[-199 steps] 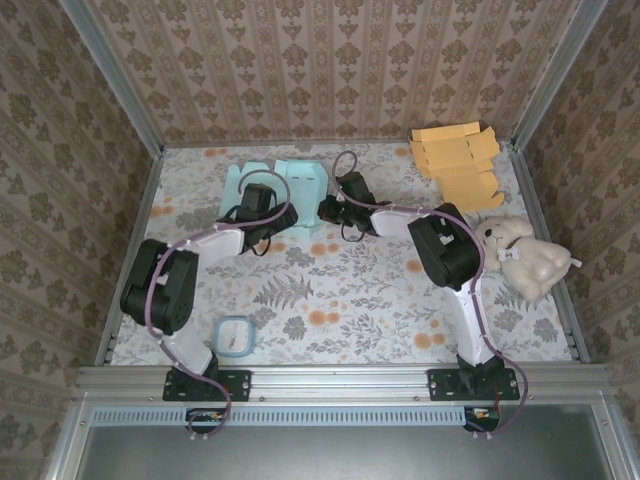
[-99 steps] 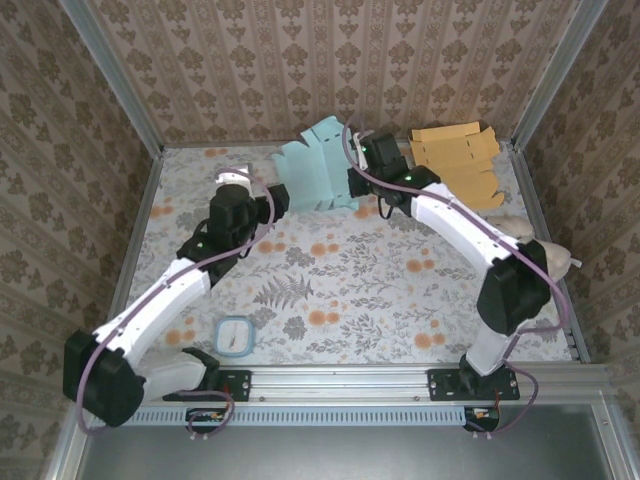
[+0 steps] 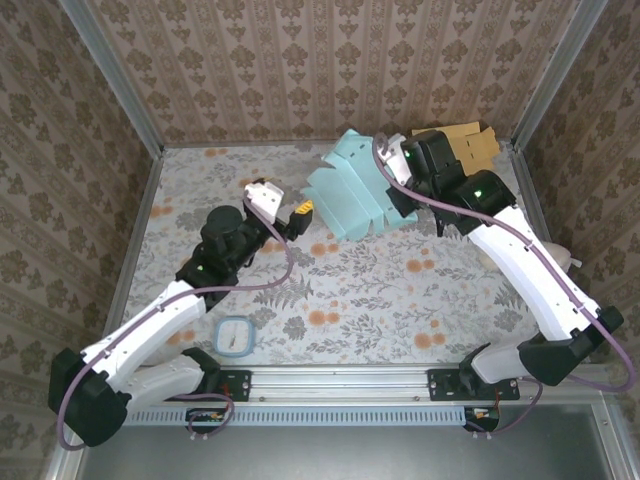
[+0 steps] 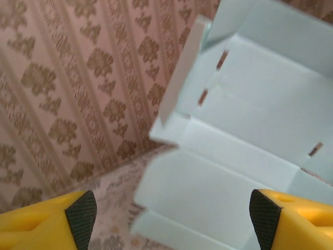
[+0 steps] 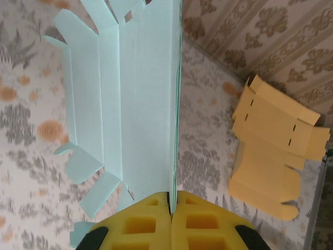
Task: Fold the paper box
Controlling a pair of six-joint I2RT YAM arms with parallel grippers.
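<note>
Two arms, one sheet between them.

Nearest the bases: a small blue-rimmed dish (image 3: 233, 336) on the table (image 3: 400, 300), well apart from the work and not involved.

Left gripper (image 4: 171, 212): jaws wide, black pads (image 4: 83, 213) at either side of the wrist view, nothing between them.

Paper box (image 3: 350, 190): a pale teal, unfolded blank. It is lifted and tilted above the far middle of the table. I cannot tell whether its lowest flaps touch the surface. From the left gripper it lies straight ahead, just beyond the open fingertips, with its broad creased face turned toward them.

Right gripper (image 5: 171, 202): fingers pressed flat together on one edge of the sheet, holding it up on edge. The blank's long axis runs straight away from these fingertips, with the fold lines parallel to it and the small flaps off to one side.

Judgement: the left arm is the free one and is squarely facing the panels, so the coming move turns on it reaching forward to a side panel while the right holds.

Farthest: an orange blank (image 3: 468, 142) lying flat in the far right corner, near the right arm's wrist and untouched.
</note>
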